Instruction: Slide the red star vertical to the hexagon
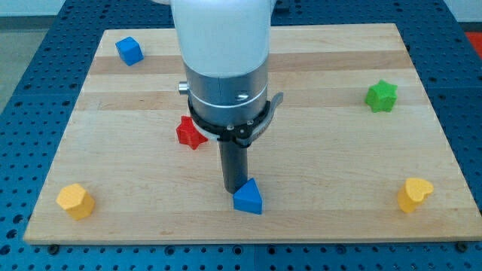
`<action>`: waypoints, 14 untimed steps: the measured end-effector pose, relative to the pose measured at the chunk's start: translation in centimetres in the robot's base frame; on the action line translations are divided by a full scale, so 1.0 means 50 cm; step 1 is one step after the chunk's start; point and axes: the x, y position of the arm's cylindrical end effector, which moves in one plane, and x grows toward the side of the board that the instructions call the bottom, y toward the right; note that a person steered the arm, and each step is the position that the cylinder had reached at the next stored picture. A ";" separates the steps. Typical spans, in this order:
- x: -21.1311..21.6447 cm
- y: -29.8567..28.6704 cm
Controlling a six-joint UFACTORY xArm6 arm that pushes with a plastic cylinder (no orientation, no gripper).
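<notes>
Wooden board [316,218] on blue pegboard [22,60]

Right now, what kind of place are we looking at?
Probably a robotics lab bench: a wooden board lies on a blue perforated table, with small coloured blocks like the red star scattered around my tip.

The tabletop [316,162] is pale wood with smooth, visible grain — slightly satiny. The red star [190,133] and blue triangle block [248,198] look like matt plastic, and the rod's collar [226,94] is brushed metal.
</notes>
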 end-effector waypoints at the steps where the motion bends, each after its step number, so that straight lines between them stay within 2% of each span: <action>1: 0.008 0.000; 3: -0.131 -0.051; 5: -0.143 -0.141; 6: -0.163 -0.139; 8: -0.163 0.003; 9: -0.212 -0.021; 11: -0.216 -0.081; 14: -0.223 -0.249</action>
